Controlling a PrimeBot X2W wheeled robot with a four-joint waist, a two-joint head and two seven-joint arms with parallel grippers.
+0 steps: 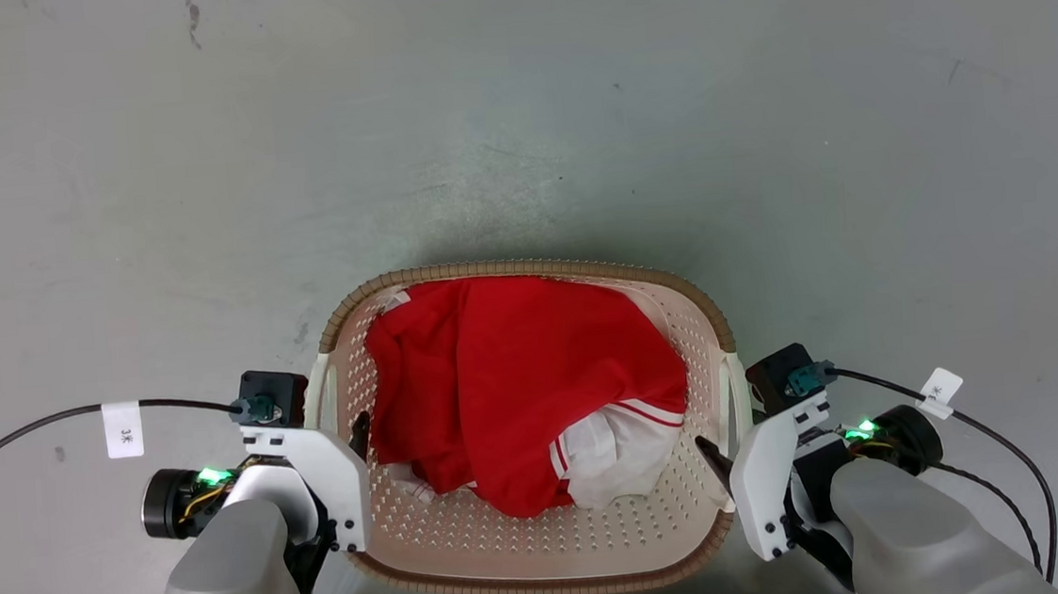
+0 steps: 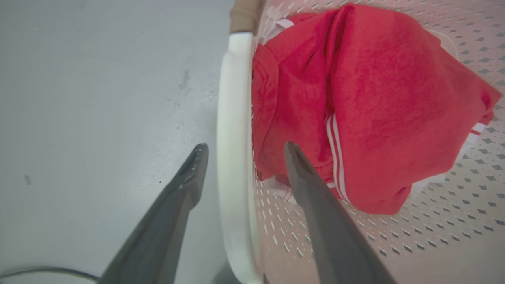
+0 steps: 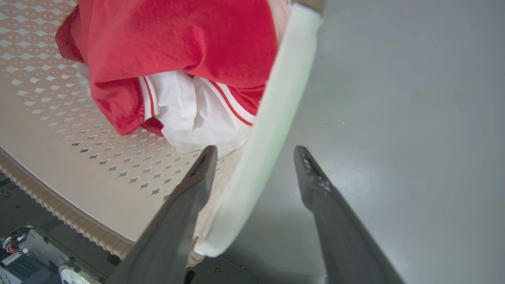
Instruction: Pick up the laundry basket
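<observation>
Because the laundry basket (image 1: 526, 265) sits on the floor (image 1: 513, 100) squarely between the two arms, neither arm is nearer; each faces its own white side handle. The left gripper (image 2: 244, 146) is open and straddles the left handle (image 2: 233, 118), with one finger outside over the floor and the other inside the perforated wall, beside the red garment (image 2: 378, 98). The right gripper (image 3: 255, 149) is likewise open around the right handle (image 3: 284, 79). Each handle runs lengthwise between the fingers, so the lift probably depends on both grippers closing across them evenly. The head view gives the symmetry of the two arms. The wrist views add the gaps between fingers and handles, though I cannot tell whether the right inner finger touches.
</observation>
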